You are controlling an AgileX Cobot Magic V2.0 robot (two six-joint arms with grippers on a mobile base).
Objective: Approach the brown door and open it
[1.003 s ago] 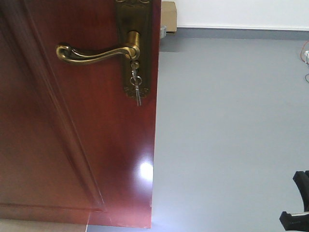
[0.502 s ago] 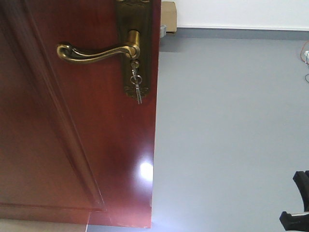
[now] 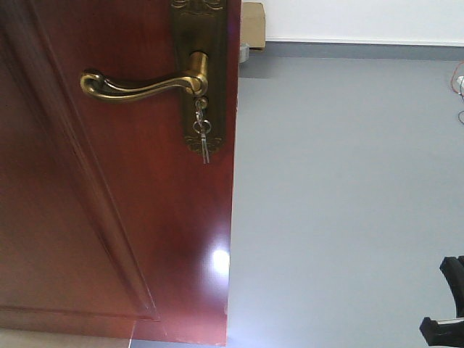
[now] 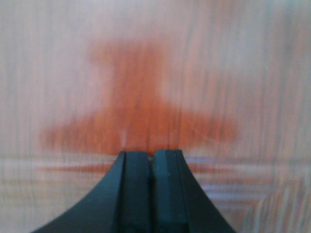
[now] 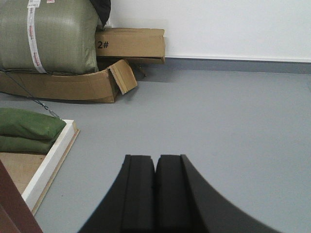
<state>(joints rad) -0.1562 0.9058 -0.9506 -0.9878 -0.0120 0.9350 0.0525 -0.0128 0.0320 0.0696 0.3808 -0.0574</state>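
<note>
Grey floor (image 3: 348, 203), brown door (image 4: 155, 73) before left claw (image 4: 151, 160) (closed)

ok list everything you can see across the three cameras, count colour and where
brown door: one, reddish brown, fills the left half of the front view, its free edge toward the middle
lever handle: one, brass, upper door, lever pointing left
keys: a small bunch, silver, hanging below the handle
floor: one, grey, right of the door
cardboard boxes: at least two, brown, against the white wall, one marked 2#
large sack: one, olive green, on the flattened cardboard
green bags: two, stacked, far left of the right wrist view
left gripper: one, black, shut, close to a blurred reddish surface
right gripper: one, black, shut, over the floor
</note>
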